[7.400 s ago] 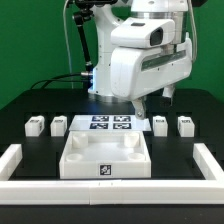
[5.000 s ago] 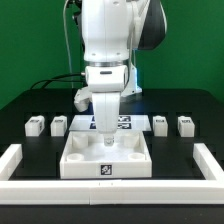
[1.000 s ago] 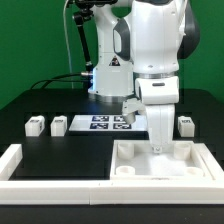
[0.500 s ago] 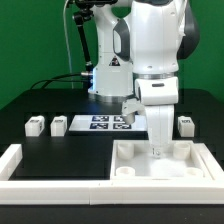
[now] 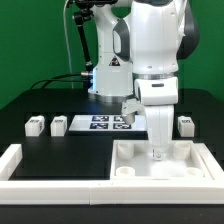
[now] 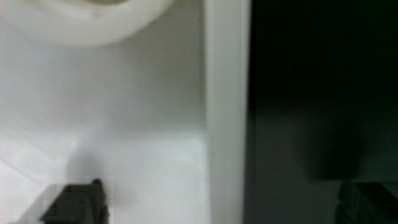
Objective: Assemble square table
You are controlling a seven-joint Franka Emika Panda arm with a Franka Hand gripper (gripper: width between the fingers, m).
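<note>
Black worktop (image 5: 60,150) holds the square table slab (image 5: 130,172), gripper (image 5: 157,155) open astride its edge

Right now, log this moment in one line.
pincer: open, lowered, straddling tabletop rim | tabletop: in wall corner, exterior view's right | legs: loose, none fitted
</note>
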